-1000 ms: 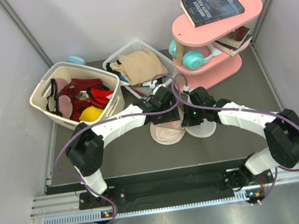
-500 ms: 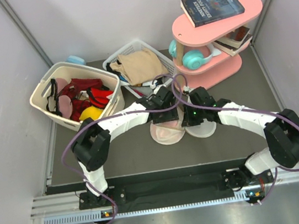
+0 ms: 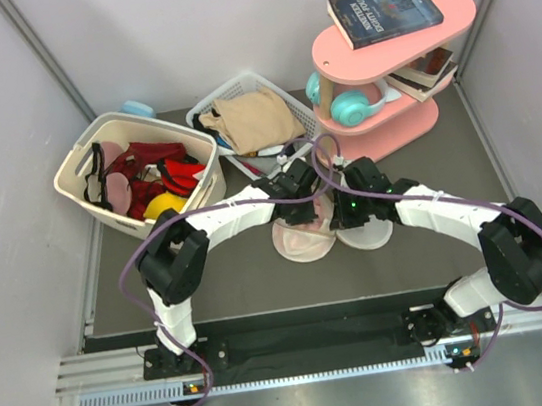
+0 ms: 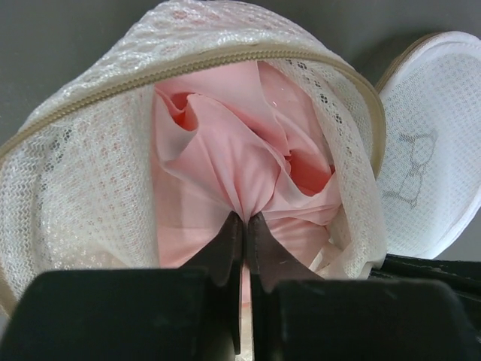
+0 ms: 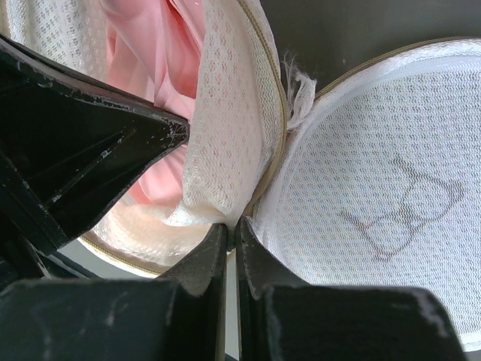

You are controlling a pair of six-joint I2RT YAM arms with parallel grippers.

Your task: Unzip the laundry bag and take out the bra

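Note:
The laundry bag (image 3: 304, 246) lies unzipped on the dark mat, its mesh lid (image 3: 367, 236) flipped open to the right. In the left wrist view the bag's mesh wall (image 4: 90, 188) rings the light pink bra (image 4: 225, 143). My left gripper (image 4: 246, 218) is shut on a fold of that pink fabric inside the bag. The lid (image 4: 436, 150) carries a bra-shaped logo. My right gripper (image 5: 231, 224) is shut on the mesh seam where the bag (image 5: 225, 128) joins the lid (image 5: 376, 165). The bra (image 5: 146, 53) shows behind the left gripper's black fingers (image 5: 83, 150).
A cream plastic basket (image 3: 71, 162) with red garments stands at the back left. Beside it a white wire basket (image 3: 246, 83) holds tan cloth. A pink two-tier shelf (image 3: 448, 22) with a book (image 3: 383, 10) and teal headphones (image 3: 349, 108) stands at the back right.
My left gripper has closed on the bra's fabric inside the bag, and the left arm's elbow has shifted right. The right arm has not moved.

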